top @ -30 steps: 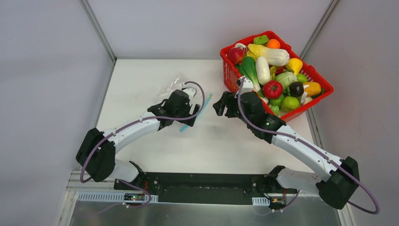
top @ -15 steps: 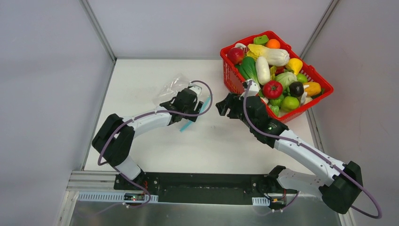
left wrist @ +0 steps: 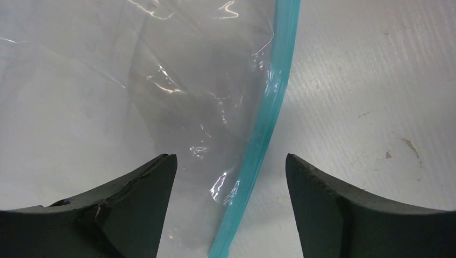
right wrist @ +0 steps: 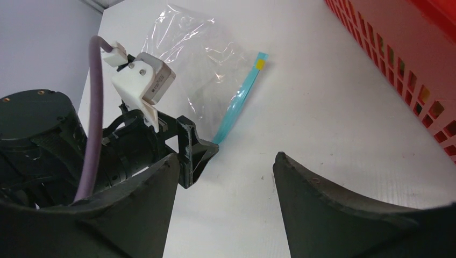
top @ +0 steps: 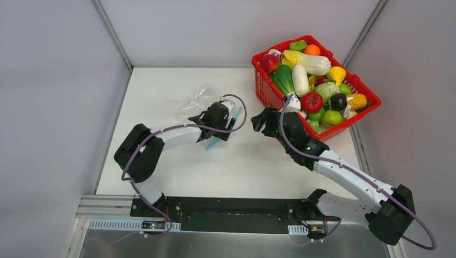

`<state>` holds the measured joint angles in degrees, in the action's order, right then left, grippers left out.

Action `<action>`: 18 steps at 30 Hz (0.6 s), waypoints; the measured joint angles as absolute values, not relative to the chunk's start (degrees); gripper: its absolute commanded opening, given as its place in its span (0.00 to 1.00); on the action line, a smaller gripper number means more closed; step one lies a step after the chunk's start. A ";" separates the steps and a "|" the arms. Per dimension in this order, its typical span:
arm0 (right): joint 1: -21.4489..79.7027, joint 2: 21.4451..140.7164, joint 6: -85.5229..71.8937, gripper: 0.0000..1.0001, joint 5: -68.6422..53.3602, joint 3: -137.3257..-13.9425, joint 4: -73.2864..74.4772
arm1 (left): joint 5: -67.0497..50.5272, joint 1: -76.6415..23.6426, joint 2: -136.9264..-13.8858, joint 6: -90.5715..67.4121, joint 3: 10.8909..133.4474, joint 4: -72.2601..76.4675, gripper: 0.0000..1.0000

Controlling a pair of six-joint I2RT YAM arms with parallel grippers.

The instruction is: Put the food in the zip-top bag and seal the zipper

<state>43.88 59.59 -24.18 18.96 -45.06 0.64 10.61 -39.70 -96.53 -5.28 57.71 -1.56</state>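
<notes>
left arm [top: 177, 134] stretched low, its jaws wide astride the zipper [left wrist: 267, 129]; right arm [top: 344, 172] bent, jaws wide, empty.

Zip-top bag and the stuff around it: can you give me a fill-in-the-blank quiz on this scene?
The zip-top bag has a zipper coloured ___.
The left gripper hovers above that zipper with jaws ___.
The toy food sits in a ___ basket.
Missing words: teal-blue; open; red.

Clear zip-top bag [top: 194, 101] flat on table [top: 242, 161], teal zipper [left wrist: 263, 129] along one edge, food [top: 317, 86] heaped in basket [top: 262, 86]
</notes>
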 measured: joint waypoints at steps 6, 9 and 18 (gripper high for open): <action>43.86 58.89 -25.98 0.69 21.89 -43.62 0.64 | 10.74 -39.70 -99.35 -6.46 57.76 -1.30 0.62; 43.86 58.57 -26.57 0.69 22.74 -42.81 0.64 | 11.05 -39.70 -99.44 -6.98 57.69 -1.23 0.50; 43.86 58.57 -27.53 0.69 23.24 -42.41 0.58 | 11.11 -39.70 -99.44 -7.92 57.36 -1.08 0.49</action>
<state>43.86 58.57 -27.53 23.24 -42.41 0.58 11.11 -39.70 -99.44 -7.92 57.36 -1.08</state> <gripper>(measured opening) 0.686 0.358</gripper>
